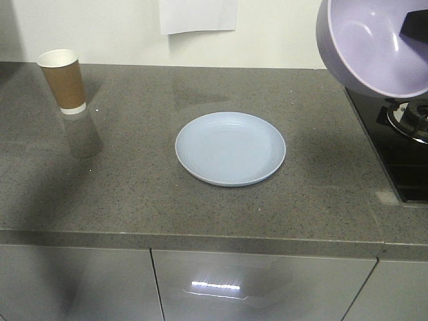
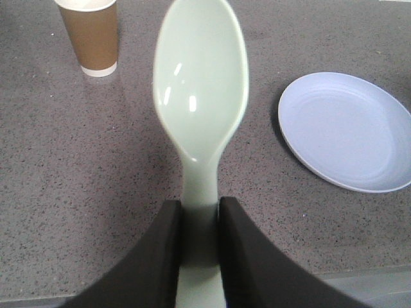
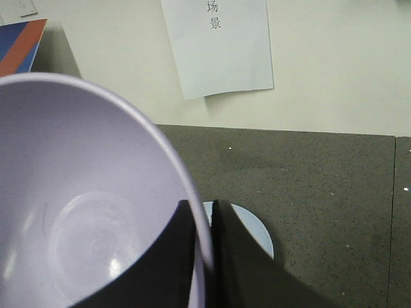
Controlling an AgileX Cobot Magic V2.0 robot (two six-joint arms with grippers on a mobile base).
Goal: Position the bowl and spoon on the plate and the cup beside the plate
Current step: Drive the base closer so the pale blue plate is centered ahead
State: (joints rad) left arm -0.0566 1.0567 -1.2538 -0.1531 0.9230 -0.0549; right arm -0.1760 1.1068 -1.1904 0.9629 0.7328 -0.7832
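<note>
The pale blue plate lies empty in the middle of the grey counter; it also shows as the plate and, partly hidden, the plate. The brown paper cup stands upright at the back left, seen too as the cup. My left gripper is shut on the handle of the mint-green spoon, held above the counter left of the plate. My right gripper is shut on the rim of the lavender bowl, which hangs tilted in the air at the bowl, up right of the plate.
A black gas hob with a burner occupies the counter's right end. A paper sheet hangs on the back wall. The counter's front edge runs above grey cabinet doors.
</note>
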